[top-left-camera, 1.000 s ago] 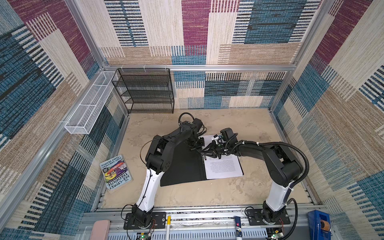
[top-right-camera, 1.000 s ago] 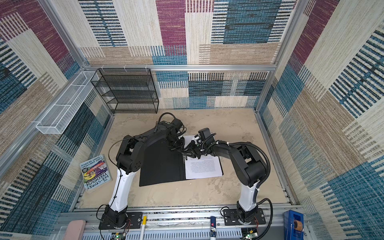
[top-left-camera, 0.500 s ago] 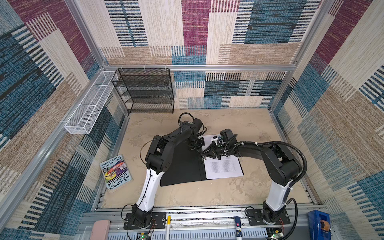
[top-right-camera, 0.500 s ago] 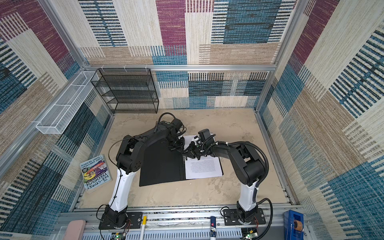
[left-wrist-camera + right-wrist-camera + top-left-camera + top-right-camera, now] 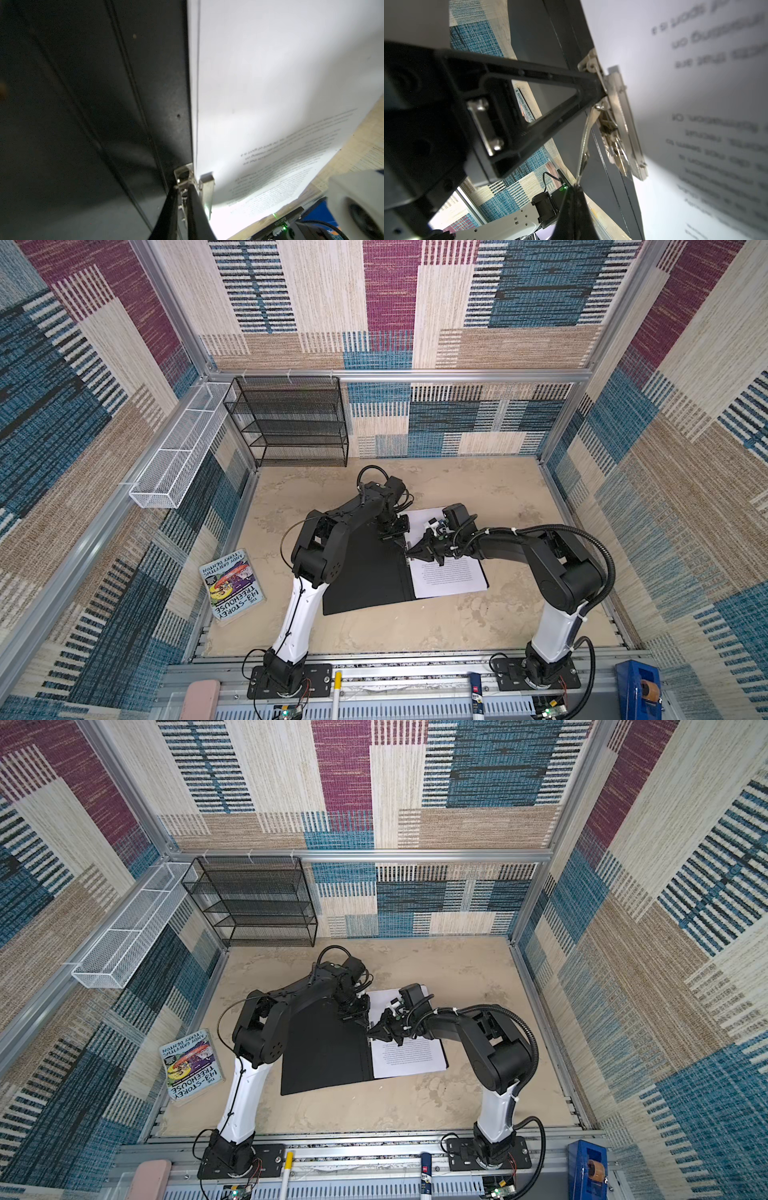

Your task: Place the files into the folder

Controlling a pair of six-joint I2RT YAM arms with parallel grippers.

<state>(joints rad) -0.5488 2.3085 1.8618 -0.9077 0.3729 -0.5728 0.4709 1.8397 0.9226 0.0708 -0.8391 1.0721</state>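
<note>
Clamping step, by the look of it: files (image 5: 451, 576) lie in the open folder (image 5: 365, 572), right half, right pincer (image 5: 184, 199) pinching the raised clip lever (image 5: 584, 145), left pincer (image 5: 601, 91) clenched empty against the clip plate (image 5: 623, 128), so next that lever likely needs swinging down flat.

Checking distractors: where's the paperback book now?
In both top views the book lies flat at the left edge of the table, left of the open folder, apart from it.

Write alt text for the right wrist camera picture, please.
Close-up: the shut left gripper touches the metal spine clip of the open folder; its bar sits over a white printed sheet. The right gripper pinches the raised lever.
</note>
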